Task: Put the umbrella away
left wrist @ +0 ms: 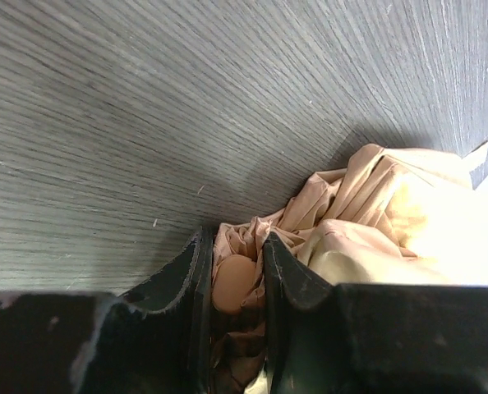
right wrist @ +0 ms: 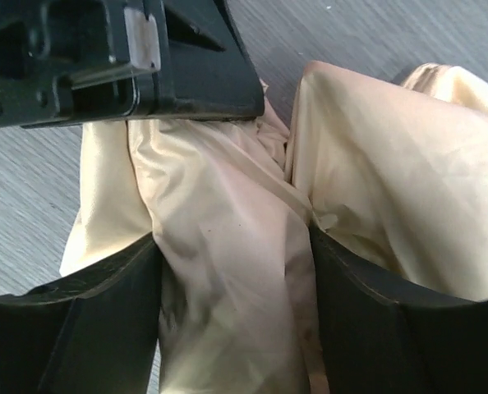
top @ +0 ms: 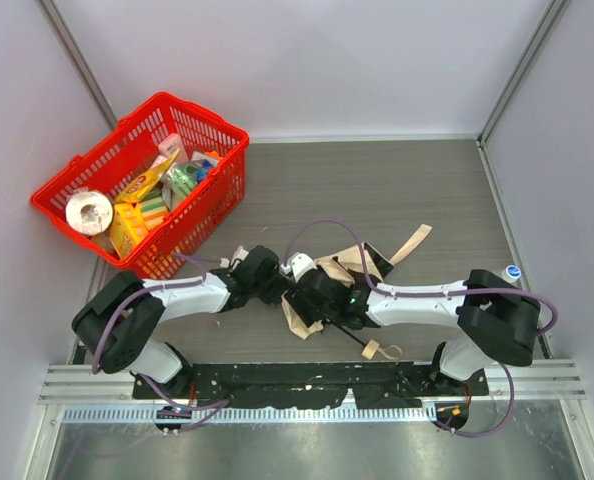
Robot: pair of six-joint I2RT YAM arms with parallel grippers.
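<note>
**Grey surface, umbrella bunched at its near edge**

My left pincer is clamped on a wad of the tan cloth, I judge to anchor it. My right pincer stands wide astride the next fold, not yet squeezing, ready to gather it. The umbrella lies crumpled between the two, the red basket well apart.

I work in a robotics lab test cell. Bare white wall panels in aluminium framing box in a grey wood-grain table. My two arms are bolted to a metal rail at the near edge, and a red shopping basket of groceries sits far left.
</note>
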